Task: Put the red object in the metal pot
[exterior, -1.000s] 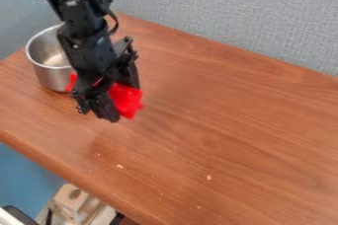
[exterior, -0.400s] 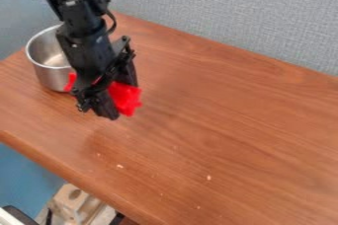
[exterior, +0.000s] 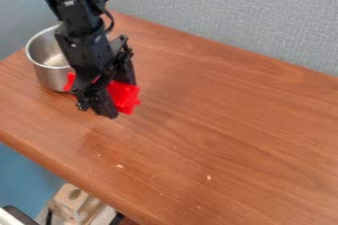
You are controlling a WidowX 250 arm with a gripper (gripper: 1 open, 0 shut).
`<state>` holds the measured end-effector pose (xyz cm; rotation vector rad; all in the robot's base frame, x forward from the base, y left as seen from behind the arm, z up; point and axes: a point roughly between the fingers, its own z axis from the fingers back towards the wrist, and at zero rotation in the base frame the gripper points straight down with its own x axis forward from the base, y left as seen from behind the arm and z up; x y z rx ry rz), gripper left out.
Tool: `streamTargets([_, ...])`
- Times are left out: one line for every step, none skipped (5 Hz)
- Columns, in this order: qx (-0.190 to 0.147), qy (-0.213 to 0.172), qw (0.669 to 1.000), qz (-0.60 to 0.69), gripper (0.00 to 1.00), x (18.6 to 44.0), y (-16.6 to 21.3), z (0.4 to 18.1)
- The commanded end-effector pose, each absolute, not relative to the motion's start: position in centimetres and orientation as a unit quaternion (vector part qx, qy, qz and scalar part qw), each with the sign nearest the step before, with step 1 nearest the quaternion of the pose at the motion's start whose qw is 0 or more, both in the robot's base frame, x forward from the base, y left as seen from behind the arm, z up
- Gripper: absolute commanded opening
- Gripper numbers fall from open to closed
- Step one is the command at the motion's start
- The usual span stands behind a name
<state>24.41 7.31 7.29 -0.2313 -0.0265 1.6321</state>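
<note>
The red object (exterior: 125, 96) is a bright red block held at the tip of my black gripper (exterior: 111, 98), whose fingers are shut on it just above the wooden table. The metal pot (exterior: 47, 57) is a small shiny silver pot standing on the table to the left of and behind the gripper, partly hidden by the arm. The block hangs to the right of the pot, outside its rim. Part of the block is covered by the fingers.
The wooden table (exterior: 224, 111) stretches to the right and front, with its front edge running diagonally at lower left. A few pale specks (exterior: 122, 165) lie near the front. A grey-blue wall stands behind.
The gripper with the red block has shifted very slightly left, toward the pot. The grip is unchanged.
</note>
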Motion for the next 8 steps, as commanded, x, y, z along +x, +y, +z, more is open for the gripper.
streamTargets([-0.115, -0.038, 0.669, 0.733, 0.00, 25.3, 8.3, 8.4])
streamTargets([-0.117, -0.039, 0.666, 0.736, 0.00, 25.4, 8.6, 8.3])
streamTargets([-0.118, -0.041, 0.662, 0.739, 0.00, 25.6, 8.8, 8.1])
streamTargets([-0.120, -0.043, 0.659, 0.742, 0.00, 25.7, 9.1, 8.0])
streamTargets([-0.121, -0.038, 0.653, 0.746, 0.00, 26.0, 9.7, 8.3])
streamTargets([-0.122, -0.034, 0.646, 0.753, 0.00, 26.4, 10.5, 8.7])
streamTargets([-0.122, -0.030, 0.638, 0.760, 0.00, 26.7, 11.2, 8.8])
streamTargets([-0.122, -0.027, 0.630, 0.766, 0.00, 27.1, 11.9, 8.8])
